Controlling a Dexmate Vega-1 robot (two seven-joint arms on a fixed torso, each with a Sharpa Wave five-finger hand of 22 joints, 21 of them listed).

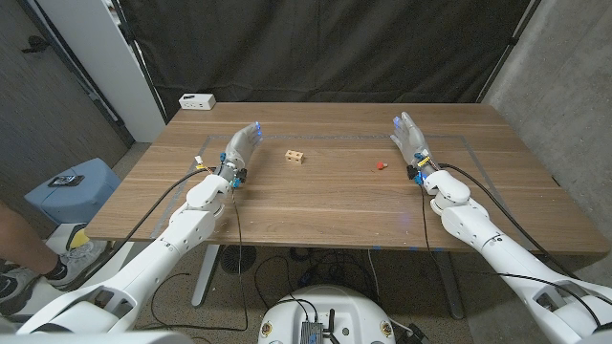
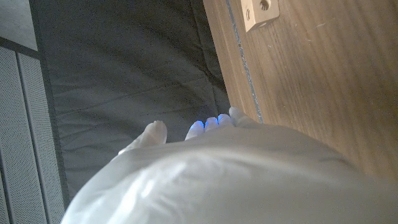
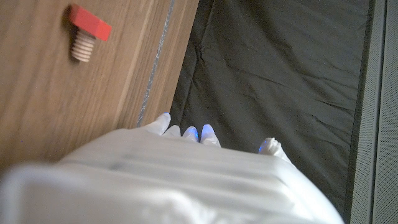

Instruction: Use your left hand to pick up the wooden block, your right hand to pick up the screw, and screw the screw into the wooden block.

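Nothing of the task showing as done yet; both pickups and the screwing-in still lying ahead.

Starting nearest, in the lower half of the head view: left hand [image 1: 241, 149] waiting left of centre above the table [image 1: 325, 205], fingers apart, holding nothing. Right hand [image 1: 412, 141] waiting right of centre, likewise spread and holding nothing, seemingly turned on its edge, though too small there to be sure.

Lying between them, about level with them in the frame: wooden block [image 1: 295, 155] just right of the left hand, untouched, a hole showing in its face. Screw [image 1: 381, 165], red-headed, lying on its side near the right hand, apart from it and well apart from the block.
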